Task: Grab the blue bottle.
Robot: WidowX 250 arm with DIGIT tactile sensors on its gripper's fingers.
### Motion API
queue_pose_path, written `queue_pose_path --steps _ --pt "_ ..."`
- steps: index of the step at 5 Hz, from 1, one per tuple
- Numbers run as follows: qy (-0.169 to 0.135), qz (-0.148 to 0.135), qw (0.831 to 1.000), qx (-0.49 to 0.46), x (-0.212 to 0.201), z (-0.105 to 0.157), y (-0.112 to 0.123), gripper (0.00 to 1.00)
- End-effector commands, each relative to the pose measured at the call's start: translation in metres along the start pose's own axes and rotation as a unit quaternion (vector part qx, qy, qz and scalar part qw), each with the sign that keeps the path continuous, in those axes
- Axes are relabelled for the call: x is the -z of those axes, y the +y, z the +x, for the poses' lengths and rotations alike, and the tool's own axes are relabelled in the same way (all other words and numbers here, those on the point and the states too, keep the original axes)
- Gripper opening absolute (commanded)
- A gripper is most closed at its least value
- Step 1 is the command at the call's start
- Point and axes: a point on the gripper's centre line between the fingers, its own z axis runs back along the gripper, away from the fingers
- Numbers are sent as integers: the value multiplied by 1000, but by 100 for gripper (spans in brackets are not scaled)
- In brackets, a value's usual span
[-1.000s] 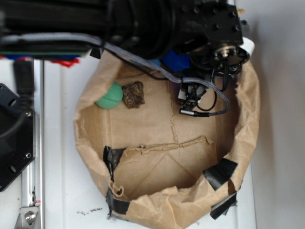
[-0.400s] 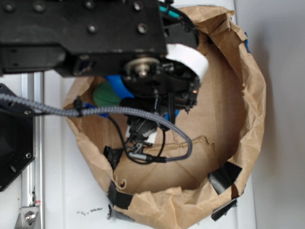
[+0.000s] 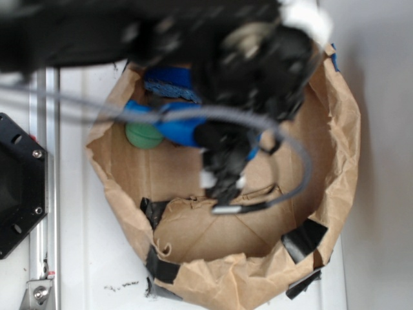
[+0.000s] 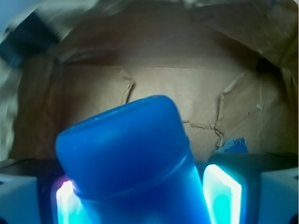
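Note:
The blue bottle [image 4: 126, 149] fills the wrist view, its rounded end pointing away over the brown bag floor. My gripper [image 4: 142, 184] is shut on it. The left pad presses its side, and the right pad [image 4: 223, 196] stands close against the other side. In the exterior view the blue bottle [image 3: 177, 127] lies across under my blurred black arm [image 3: 251, 58], just right of the green ball [image 3: 143, 134]. The arm hides the jaws there.
A crumpled brown paper bag [image 3: 345, 155] rings the workspace, patched with black tape [image 3: 300, 236]. A blue sponge [image 3: 169, 84] lies at the bag's far side. A black mount [image 3: 19, 187] and a metal rail [image 3: 48, 213] sit at the left.
The arm swung from the bag's top right to the left and then back toward the middle, with the blue bottle moving along in the gripper. The brown lump beside the ball is now hidden.

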Motion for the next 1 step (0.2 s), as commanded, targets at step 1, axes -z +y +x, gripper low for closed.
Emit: queue_pose_path --steps 1 --pt "-22 -5 1000 -7 -16 15 0 0"
